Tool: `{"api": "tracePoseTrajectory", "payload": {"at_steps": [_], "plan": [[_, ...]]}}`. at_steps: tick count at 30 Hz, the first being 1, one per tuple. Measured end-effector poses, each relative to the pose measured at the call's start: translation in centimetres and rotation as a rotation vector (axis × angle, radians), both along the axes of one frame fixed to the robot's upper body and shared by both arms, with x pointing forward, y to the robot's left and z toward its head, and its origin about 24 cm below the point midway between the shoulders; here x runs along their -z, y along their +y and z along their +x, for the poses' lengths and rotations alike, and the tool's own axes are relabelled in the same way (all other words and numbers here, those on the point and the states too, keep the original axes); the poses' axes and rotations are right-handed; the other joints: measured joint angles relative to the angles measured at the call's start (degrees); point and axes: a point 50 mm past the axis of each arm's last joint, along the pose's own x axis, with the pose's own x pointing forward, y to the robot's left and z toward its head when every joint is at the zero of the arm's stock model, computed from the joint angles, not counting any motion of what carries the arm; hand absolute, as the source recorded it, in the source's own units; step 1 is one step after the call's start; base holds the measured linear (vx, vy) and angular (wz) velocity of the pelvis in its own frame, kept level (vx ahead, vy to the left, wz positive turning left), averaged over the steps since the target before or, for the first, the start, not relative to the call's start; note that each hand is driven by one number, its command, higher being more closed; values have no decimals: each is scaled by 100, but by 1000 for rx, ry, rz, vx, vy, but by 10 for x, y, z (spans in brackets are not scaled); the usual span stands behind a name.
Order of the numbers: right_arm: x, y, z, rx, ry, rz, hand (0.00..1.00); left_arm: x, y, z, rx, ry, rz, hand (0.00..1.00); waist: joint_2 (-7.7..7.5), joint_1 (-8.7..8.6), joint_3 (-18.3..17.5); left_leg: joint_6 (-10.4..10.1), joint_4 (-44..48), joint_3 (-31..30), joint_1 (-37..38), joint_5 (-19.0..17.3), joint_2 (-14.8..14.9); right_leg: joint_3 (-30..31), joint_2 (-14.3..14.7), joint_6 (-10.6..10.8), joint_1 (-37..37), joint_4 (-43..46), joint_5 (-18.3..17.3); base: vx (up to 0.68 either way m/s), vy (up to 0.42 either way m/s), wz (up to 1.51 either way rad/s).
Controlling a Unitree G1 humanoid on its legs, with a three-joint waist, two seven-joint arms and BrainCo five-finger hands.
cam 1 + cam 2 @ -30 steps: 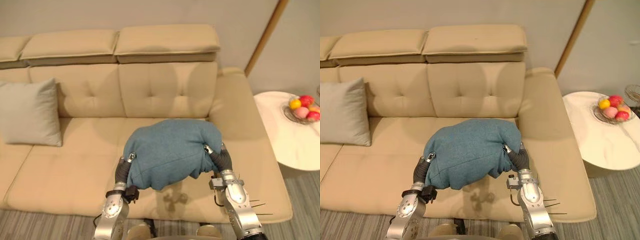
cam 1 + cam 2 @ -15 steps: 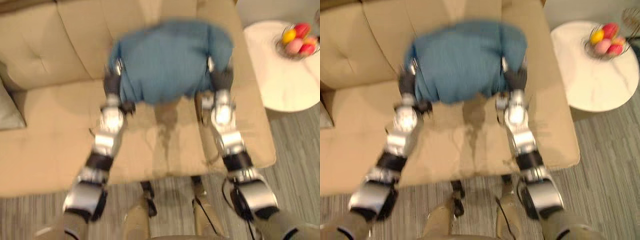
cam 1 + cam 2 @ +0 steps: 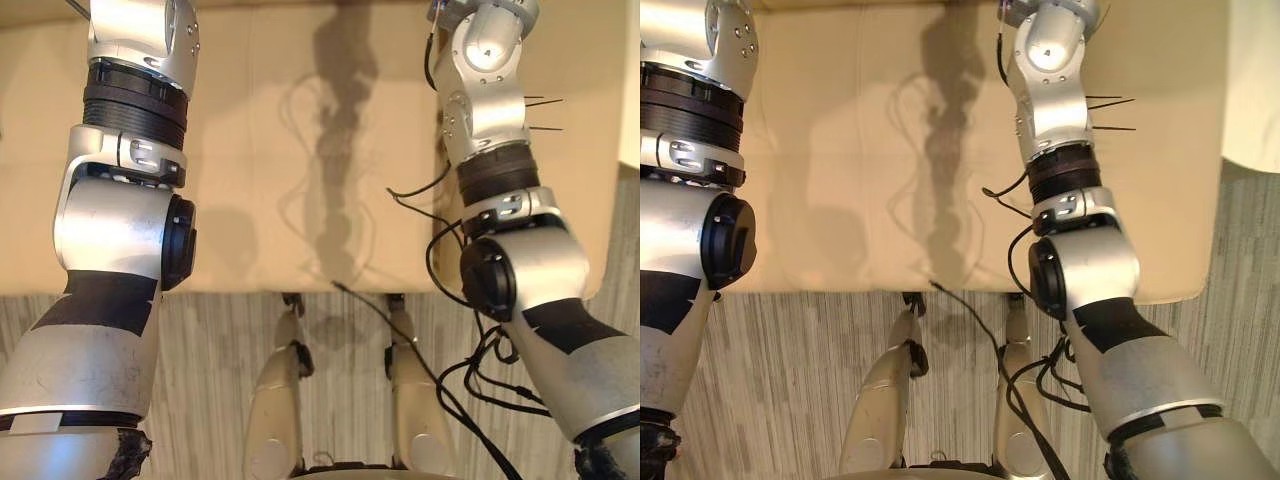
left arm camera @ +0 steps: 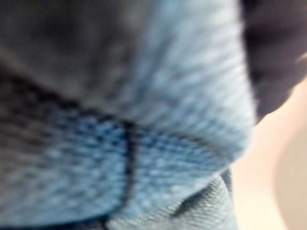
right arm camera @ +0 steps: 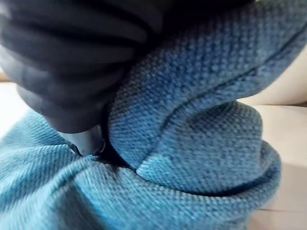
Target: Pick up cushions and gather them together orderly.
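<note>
A blue knitted cushion (image 5: 201,120) lies bunched against my right hand (image 5: 72,72), its cloth folded in creases round the dark ribbed cover. My left hand (image 4: 273,52) presses into the same blue cushion (image 4: 144,143) from the other side. Beige sofa shows just past the cushion in both wrist views. In the eye views both silver arms reach forward over the sofa seat (image 3: 300,150) and run out past the top edge.
The sofa's front edge (image 3: 300,290) crosses the view, with grey striped carpet (image 3: 220,380) below it. The rim of a white round side table (image 3: 1252,80) shows at the far right.
The head camera has tipped sharply down, so the cushion, both hands, the sofa back and the grey cushion have left the top of the eye views. Both arms still reach forward.
</note>
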Motion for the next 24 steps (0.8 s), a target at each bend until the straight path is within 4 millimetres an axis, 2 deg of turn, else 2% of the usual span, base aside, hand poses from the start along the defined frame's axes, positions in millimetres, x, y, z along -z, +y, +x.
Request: {"api": "tracePoseTrajectory", "payload": {"at_steps": [5, 7, 8, 10, 16, 21, 24], "plan": [[34, 1, 19, -67, 195, -85, 0, 50, 6, 33, 56, 213, -84, 0, 2, 113, 321, -12, 2, -100, -443, 73, 9, -153, 7, -3, -344, 0, 3, -10, 56, 15], [58, 7, 23, -80, 264, -159, 0, 90, 9, 48, 80, 327, -127, 0, 4, 134, 376, -12, 2, -82, -544, 73, 15, -158, 6, -3, -446, 3, 3, 37, 87, 0], [64, 7, 24, -79, 282, -172, 0, 99, 9, 51, 84, 354, -136, 0, 4, 133, 376, -12, 3, -77, -571, 73, 18, -159, 8, -3, -476, 10, 3, 37, 68, -5], [74, 9, 23, -96, 286, -208, 0, 131, 10, 59, 97, 442, -170, 0, 3, 125, 376, -13, 3, -44, -654, 72, 43, -154, 30, -3, -603, 71, 3, 27, 69, -8], [74, 13, 17, -126, 230, -217, 0, 148, 19, 59, 94, 465, -177, 0, 2, 135, 376, -34, 1, 99, -707, 79, 195, -120, 146, -52, -886, 395, -43, -17, 56, -14], [79, 14, 10, -184, 192, -219, 0, 163, 46, 56, 51, 486, -167, 0, 2, 121, 375, -99, -1, 203, -726, 81, 277, -118, 214, -84, -1022, 566, -134, -55, 18, -10], [79, 7, 4, -201, 154, -260, 0, 165, 64, 50, 8, 475, -131, 0, 2, 124, 375, -116, 1, 222, -673, 107, 329, -110, 267, -86, -1015, 621, -134, -51, -1, -7]]}}
